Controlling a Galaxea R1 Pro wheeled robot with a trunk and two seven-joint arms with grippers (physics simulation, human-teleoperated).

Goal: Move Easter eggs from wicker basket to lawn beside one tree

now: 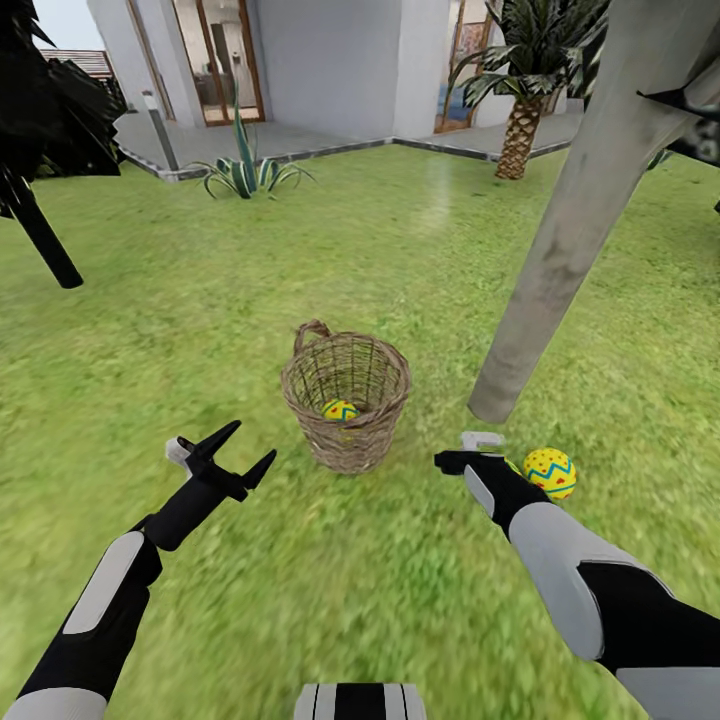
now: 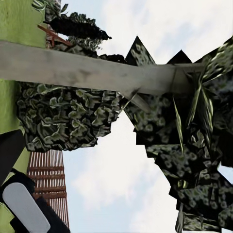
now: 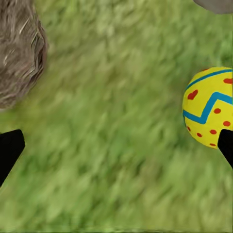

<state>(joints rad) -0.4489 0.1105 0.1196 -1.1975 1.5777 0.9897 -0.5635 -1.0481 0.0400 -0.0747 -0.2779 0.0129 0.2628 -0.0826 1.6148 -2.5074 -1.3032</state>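
Task partly done, by look of it. One Easter egg [image 1: 549, 473] lies on lawn [image 1: 300, 580] near foot of pale tree trunk [image 1: 570, 240], just right of right gripper [image 1: 470, 450]. Another egg [image 1: 339, 410] inside wicker basket [image 1: 346, 398], centre of view; third egg not made out. Right gripper spread wide over bare grass, empty. Left gripper [image 1: 235, 447] near left of basket, claws apart, empty.

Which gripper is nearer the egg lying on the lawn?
Right. The right gripper is just beside the egg; the left gripper is beyond the wicker basket.
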